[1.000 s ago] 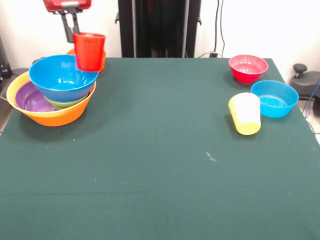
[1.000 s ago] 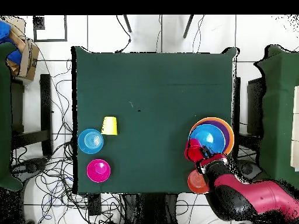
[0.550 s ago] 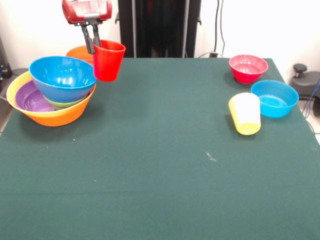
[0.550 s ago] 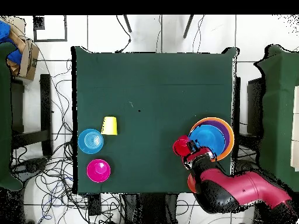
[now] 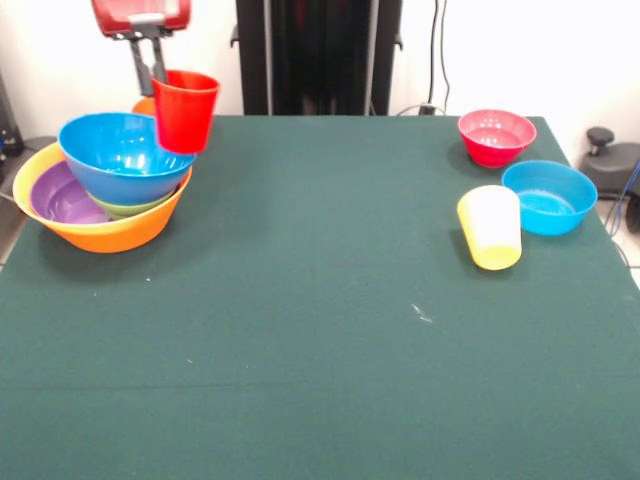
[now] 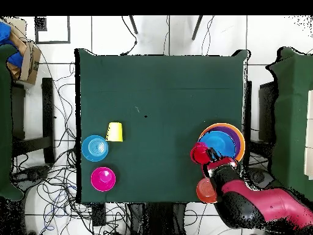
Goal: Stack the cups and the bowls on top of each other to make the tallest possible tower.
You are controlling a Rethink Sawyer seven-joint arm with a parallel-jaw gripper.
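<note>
My gripper [image 5: 152, 75] [image 6: 209, 160] is shut on the rim of the red cup [image 5: 184, 110] [image 6: 199, 153], holding it upright in the air just right of the tower's blue bowl [image 5: 124, 156]. The tower [image 6: 221, 142] is a large yellow-orange bowl [image 5: 100, 232] holding a purple bowl [image 5: 62, 196], a green one [image 5: 130, 207] and the blue one on top. A small orange bowl [image 5: 143, 105] [image 6: 206, 191] sits behind the cup. At the right, the yellow cup [image 5: 491, 227] [image 6: 114, 131] lies on its side beside a second blue bowl [image 5: 549, 197] [image 6: 95, 148] and a pink-red bowl [image 5: 496, 136] [image 6: 103, 179].
The green table [image 5: 320, 330] drops off close to the tower's left side. Cables and a chair base [image 5: 612, 160] lie past the right edge.
The gripper swung the red cup right, away from the blue bowl, then back left; it now hangs at the blue bowl's right rim, at about the same height as a second ago.
</note>
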